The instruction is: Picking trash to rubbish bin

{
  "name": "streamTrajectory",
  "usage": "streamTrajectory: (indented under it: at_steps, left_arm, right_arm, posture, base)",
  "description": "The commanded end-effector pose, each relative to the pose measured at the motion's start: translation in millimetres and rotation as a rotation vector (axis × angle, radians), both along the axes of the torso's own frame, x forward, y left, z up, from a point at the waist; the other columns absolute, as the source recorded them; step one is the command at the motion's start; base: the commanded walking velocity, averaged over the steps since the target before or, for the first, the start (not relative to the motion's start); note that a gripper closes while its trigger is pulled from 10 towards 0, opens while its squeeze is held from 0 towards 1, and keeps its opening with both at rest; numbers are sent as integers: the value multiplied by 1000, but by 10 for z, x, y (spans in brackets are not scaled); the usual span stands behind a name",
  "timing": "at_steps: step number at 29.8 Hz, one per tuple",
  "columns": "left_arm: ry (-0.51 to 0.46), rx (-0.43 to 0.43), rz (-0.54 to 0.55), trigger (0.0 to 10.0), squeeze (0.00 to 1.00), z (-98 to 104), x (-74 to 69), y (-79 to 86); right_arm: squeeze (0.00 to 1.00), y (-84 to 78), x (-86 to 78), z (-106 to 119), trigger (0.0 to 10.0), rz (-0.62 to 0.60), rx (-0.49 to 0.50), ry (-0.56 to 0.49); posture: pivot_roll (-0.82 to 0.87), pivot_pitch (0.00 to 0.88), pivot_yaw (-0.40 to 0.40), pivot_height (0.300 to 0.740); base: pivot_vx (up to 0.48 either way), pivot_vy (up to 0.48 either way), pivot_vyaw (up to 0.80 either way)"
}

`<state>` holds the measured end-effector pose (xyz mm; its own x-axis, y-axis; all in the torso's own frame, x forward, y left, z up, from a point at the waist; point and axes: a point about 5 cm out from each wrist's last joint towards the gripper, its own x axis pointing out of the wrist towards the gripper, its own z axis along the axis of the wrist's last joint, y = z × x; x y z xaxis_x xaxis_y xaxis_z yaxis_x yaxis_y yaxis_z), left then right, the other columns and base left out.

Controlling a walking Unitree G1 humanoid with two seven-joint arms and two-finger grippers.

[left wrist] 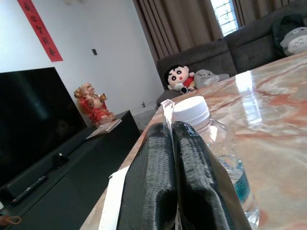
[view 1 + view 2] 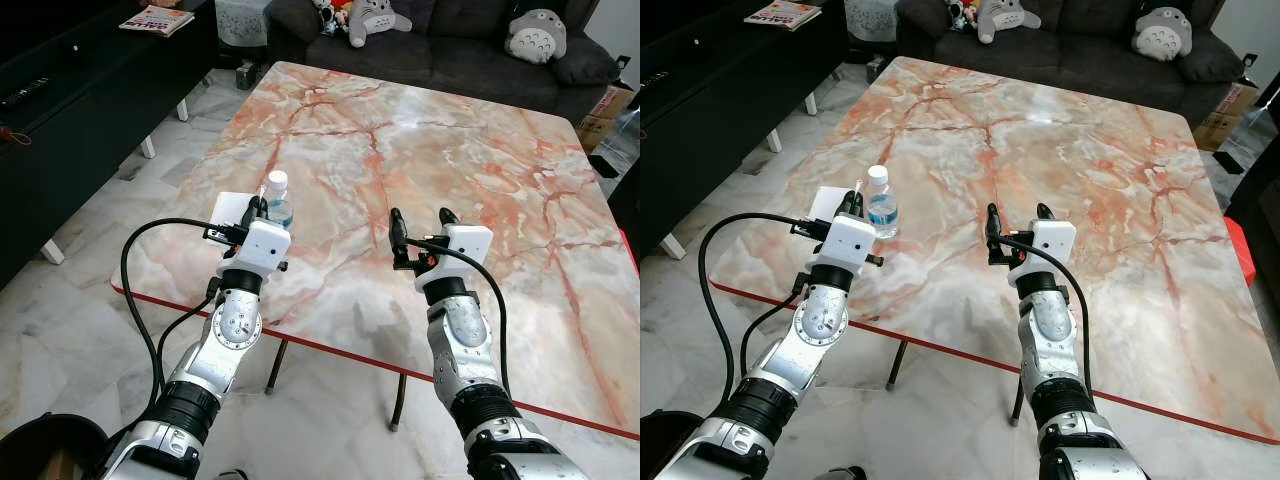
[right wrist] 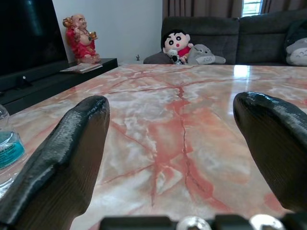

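Observation:
A small clear water bottle [image 2: 278, 198] with a white cap stands near the front left of the marble table [image 2: 420, 130]. Beside it my left gripper holds up a white sheet of paper [image 2: 226, 209]. My left gripper [image 2: 257, 206] is right next to the bottle, shut on the thin white sheet [image 1: 165, 108] that pokes out above the fingertips. My right gripper [image 2: 421, 214] hovers open over the table top, nothing between its fingers [image 3: 72, 143]. A black rubbish bin [image 2: 40, 445] sits on the floor at the lower left.
A black TV cabinet [image 2: 80, 90] with a magazine [image 2: 157, 19] runs along the left. A dark sofa [image 2: 450, 45] with plush toys stands behind the table. A cardboard box [image 2: 605, 110] is at the far right. White marble floor lies between cabinet and table.

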<state>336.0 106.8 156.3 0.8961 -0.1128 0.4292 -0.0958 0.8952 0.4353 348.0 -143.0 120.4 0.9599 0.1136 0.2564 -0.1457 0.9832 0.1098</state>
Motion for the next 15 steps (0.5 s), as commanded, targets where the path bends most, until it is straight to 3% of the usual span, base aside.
streamTrajectory:
  at_steps: [1,15]
  left_arm:
    - [-10,12,-23,10000,0,20,2,-45]
    - [-5,13,-36,10000,0,1,-17,-77]
  right_arm:
    - [0,-55,-17,-8,10000,-12,-4,2]
    - [0,7,-31,-37,10000,8,-3,9]
  posture:
    - [99,106,-136,740]
    - [104,79,-133,740]
  base:
    - [-285,0,0]
    - [-305,0,0]
